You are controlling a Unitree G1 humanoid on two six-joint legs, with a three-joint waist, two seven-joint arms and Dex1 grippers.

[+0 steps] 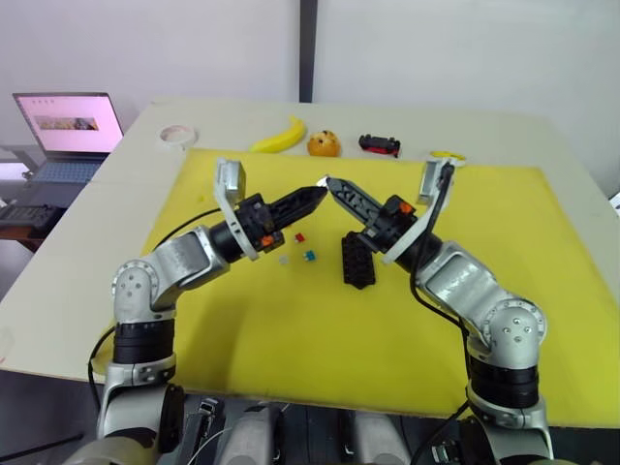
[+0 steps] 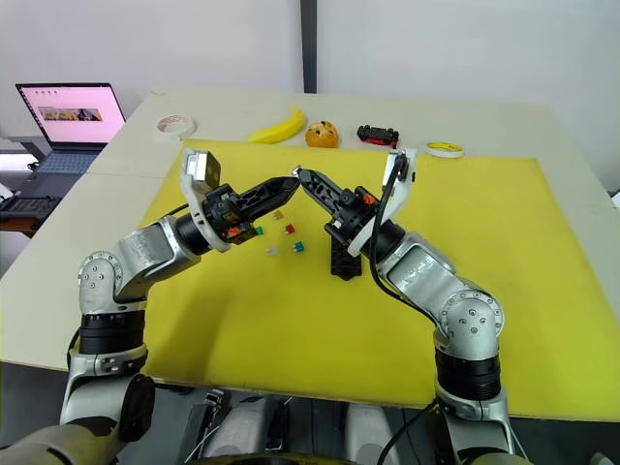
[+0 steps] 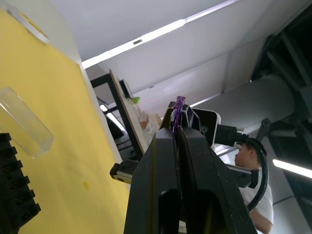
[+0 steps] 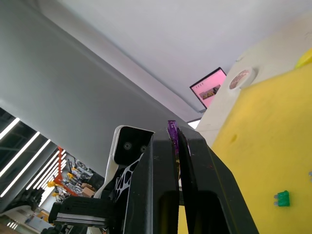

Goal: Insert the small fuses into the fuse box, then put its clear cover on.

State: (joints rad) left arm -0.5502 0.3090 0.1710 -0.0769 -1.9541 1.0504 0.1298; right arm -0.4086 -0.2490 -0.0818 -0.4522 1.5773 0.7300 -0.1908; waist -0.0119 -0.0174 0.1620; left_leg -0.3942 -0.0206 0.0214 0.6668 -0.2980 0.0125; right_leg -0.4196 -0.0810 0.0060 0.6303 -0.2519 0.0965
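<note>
Fuse: purple fuse (image 3: 179,108) pinched where both grippers' tips meet, above the mat.
Jaws: left gripper (image 1: 320,194) and right gripper (image 1: 334,185) both clamped on it.
Box: fuse box (image 1: 356,260) lies below your right gripper, lengthwise away from you; right arm's nearer.

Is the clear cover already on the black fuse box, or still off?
Off. The clear cover lies on the yellow mat beside the fuse box, not over it.

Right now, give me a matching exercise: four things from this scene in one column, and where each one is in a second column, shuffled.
1 purple fuse
2 fuse box
3 banana
4 laptop

A on the bare table, beyond the yellow mat
B on the yellow mat
C pinched at the left gripper tip
D beside the table, on the robot's left

Pairs: 1-C, 2-B, 3-A, 4-D
</note>
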